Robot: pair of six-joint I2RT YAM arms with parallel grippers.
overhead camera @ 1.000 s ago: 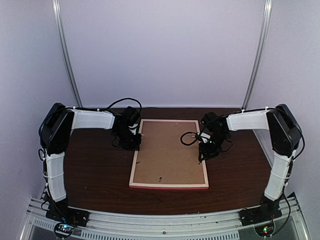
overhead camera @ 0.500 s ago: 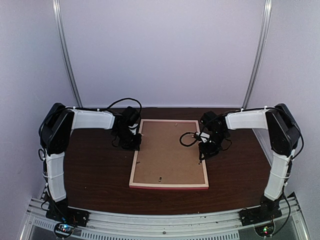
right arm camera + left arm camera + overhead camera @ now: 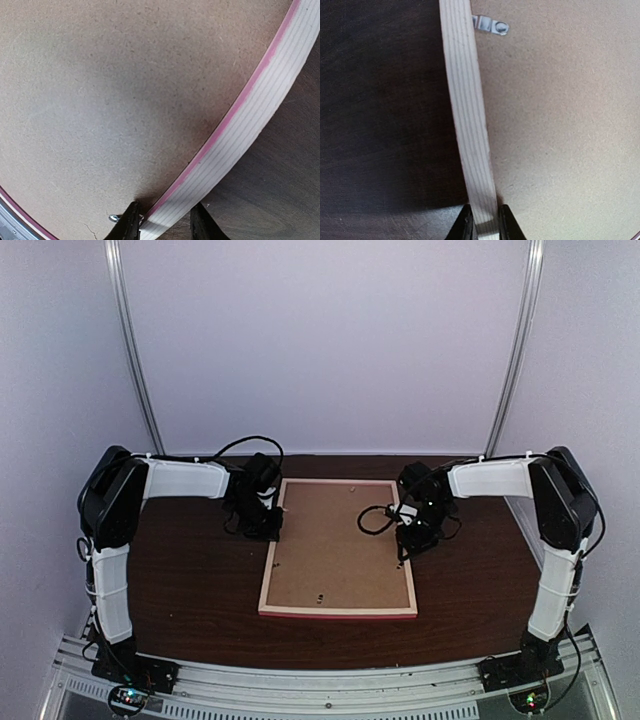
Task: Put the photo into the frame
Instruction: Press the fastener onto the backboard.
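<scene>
The frame [image 3: 338,612] lies back side up on the dark table, a brown backing board [image 3: 335,540] filling it. The photo is hidden. My left gripper [image 3: 270,532] is at the left rail; in the left wrist view its fingertips [image 3: 484,225] press both sides of the pale wood rail [image 3: 467,115]. My right gripper [image 3: 405,550] is at the right rail. In the right wrist view it [image 3: 165,222] straddles the pink-edged rail [image 3: 250,115], with the inner finger against it and a small gap at the outer finger.
A small metal tab [image 3: 492,25] sits on the backing board [image 3: 560,125] by the left rail. Another tab [image 3: 114,218] shows beside my right inner finger. Dark wood table [image 3: 190,590] surrounds the frame, with white walls close on three sides.
The right gripper has turned slightly over the frame's right rail, and its jaws stand a little wider. The left arm and the frame have not moved.
</scene>
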